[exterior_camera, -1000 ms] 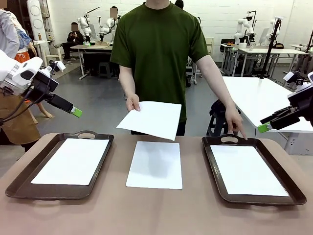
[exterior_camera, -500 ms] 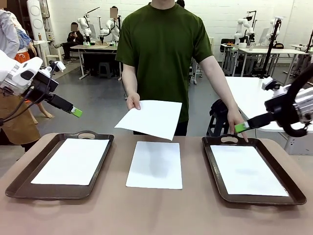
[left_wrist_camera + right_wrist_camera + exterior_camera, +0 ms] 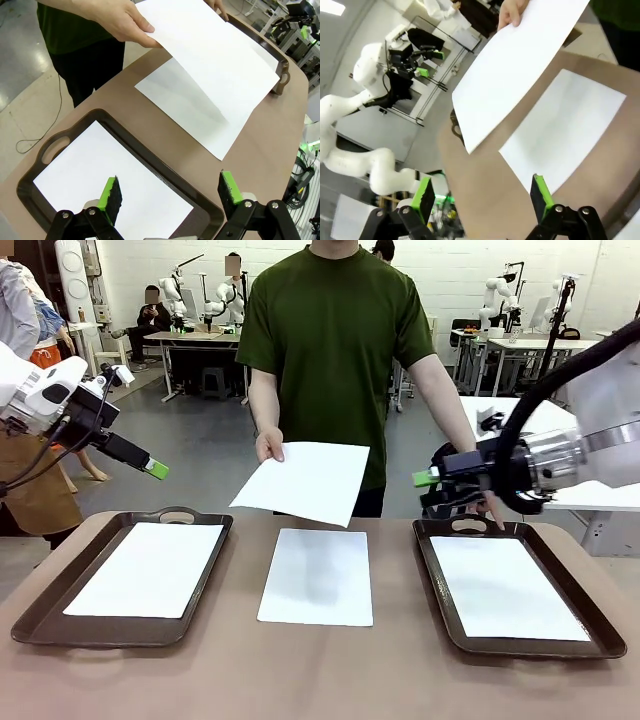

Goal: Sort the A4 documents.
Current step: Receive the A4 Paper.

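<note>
Brown table (image 3: 320, 680) is fitted with a left tray (image 3: 40, 612) and a right tray (image 3: 437, 585), each loaded with one A4 document (image 3: 150, 568) (image 3: 505, 587). A middle document (image 3: 317, 576) is laid flat between them. A held document (image 3: 305, 480) is gripped above it by the person's hand (image 3: 270, 445). The left gripper (image 3: 170, 192), raised at far left, and the right gripper (image 3: 482, 192), near the right tray's far edge, are spread wide and empty.

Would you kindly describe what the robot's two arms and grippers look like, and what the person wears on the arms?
Both arms are white with rounded shells: left arm, right arm. Black cables loop beside the left one; a thick black hose arches over the right. The left gripper and right gripper are black, with green-padded fingers. The person wears a dark green short-sleeved T-shirt.
</note>
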Action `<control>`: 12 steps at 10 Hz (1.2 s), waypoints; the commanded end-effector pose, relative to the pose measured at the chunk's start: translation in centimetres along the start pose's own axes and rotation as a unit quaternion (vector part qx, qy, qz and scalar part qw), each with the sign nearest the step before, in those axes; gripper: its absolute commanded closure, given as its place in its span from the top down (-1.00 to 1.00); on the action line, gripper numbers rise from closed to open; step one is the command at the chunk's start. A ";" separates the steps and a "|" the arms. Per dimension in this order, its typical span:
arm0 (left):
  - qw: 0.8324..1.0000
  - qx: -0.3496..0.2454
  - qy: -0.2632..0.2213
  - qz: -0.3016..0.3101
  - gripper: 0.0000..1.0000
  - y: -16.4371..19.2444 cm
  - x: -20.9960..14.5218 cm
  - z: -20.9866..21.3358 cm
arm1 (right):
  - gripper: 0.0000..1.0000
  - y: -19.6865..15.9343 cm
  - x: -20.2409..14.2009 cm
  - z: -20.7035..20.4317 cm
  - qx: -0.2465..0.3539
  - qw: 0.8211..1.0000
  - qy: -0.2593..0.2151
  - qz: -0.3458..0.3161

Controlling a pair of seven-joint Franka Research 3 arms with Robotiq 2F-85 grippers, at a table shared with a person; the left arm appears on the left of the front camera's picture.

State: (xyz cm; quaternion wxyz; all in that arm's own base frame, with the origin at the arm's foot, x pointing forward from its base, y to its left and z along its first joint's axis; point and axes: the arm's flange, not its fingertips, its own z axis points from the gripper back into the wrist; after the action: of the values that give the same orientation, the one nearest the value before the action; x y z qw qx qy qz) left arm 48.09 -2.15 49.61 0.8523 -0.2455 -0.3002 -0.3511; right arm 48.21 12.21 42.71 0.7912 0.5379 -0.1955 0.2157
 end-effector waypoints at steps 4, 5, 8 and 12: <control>1.000 0.006 -0.001 -0.001 1.00 0.0 0.0 0.0 | 1.00 -1.5 3.1 -7.0 0.074 0.995 -0.045 -0.058; 1.000 0.006 -0.001 -0.001 1.00 0.0 0.0 0.0 | 1.00 -1.6 3.7 -8.6 0.086 0.993 -0.048 -0.062; 1.000 0.006 -0.001 -0.001 1.00 0.0 0.0 0.0 | 1.00 -1.8 4.6 -11.1 0.088 0.988 -0.064 -0.109; 1.000 0.006 -0.001 -0.001 1.00 0.0 0.0 0.0 | 1.00 -4.9 4.0 -8.9 0.036 0.987 -0.072 -0.142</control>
State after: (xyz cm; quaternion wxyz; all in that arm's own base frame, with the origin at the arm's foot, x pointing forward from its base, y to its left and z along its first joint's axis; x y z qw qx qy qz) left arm 48.09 -2.14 49.60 0.8524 -0.2454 -0.3002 -0.3509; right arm 54.66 20.43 38.37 0.7652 0.6148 -0.1697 0.0883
